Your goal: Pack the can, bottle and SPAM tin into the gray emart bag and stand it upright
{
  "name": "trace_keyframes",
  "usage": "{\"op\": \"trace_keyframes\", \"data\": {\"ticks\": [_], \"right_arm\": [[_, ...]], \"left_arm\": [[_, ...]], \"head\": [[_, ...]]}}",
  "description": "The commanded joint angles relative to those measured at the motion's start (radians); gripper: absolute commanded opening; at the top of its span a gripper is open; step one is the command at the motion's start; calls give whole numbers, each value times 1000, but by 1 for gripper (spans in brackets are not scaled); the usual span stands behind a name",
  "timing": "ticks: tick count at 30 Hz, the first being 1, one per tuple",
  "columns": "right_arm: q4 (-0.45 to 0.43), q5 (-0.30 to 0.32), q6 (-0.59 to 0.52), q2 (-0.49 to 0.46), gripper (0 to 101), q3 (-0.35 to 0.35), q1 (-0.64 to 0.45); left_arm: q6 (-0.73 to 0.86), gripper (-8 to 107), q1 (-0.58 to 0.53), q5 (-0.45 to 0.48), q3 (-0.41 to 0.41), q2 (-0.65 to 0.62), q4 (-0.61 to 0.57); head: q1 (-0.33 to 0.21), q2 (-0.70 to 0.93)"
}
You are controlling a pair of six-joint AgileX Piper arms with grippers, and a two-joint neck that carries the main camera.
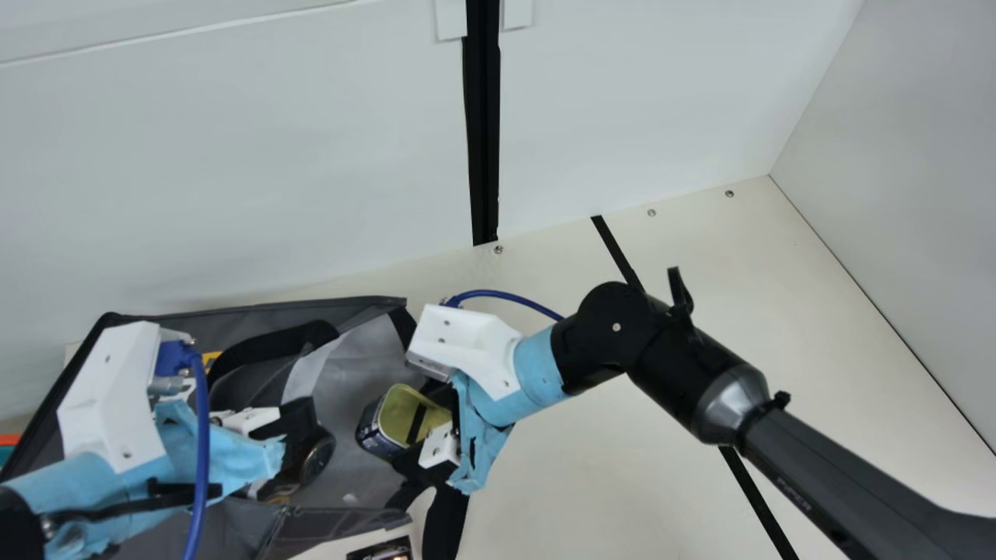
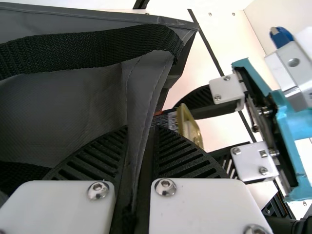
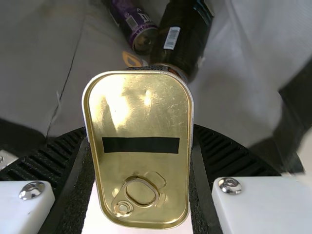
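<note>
In the main view my left gripper [image 1: 299, 439] is over the gray bag [image 1: 350, 467], which lies with its opening toward the right. The left wrist view shows the left gripper [image 2: 140, 134] shut on a fold at the edge of the gray bag [image 2: 73, 102]. At the bag's mouth my right gripper [image 1: 428, 439] holds the SPAM tin [image 1: 395, 416]. In the right wrist view the right gripper [image 3: 139, 146] is shut on the sides of the tin [image 3: 141, 117], its pull-tab lid facing the camera. Beyond it the purple can [image 3: 134, 24] and dark bottle [image 3: 181, 36] lie inside the bag, side by side.
Black straps [image 1: 445, 521] hang from the bag onto the cream table [image 1: 560, 482]. A white wall [image 1: 233, 179] rises right behind the bag. An orange and teal object [image 1: 8, 445] is at the far left, and a pale object with a dark panel [image 1: 381, 551] at the bottom edge.
</note>
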Motion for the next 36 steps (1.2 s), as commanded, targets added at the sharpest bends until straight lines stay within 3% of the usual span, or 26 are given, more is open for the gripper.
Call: {"op": "trace_keyframes", "data": {"ticks": [1, 15, 33, 36], "right_arm": [[12, -8, -3, 11, 0, -8, 10], [63, -59, -10, 115, 0, -88, 90], [52, -86, 9, 220, 0, -185, 147], [50, -88, 13, 229, 7, -196, 150]], "left_arm": [[0, -8, 0, 0, 0, 0, 0], [0, -8, 0, 0, 0, 0, 0], [0, -8, 0, 0, 0, 0, 0], [0, -8, 0, 0, 0, 0, 0]], "head": [[-23, -1], [-23, -1], [-23, -1], [-23, -1]]}}
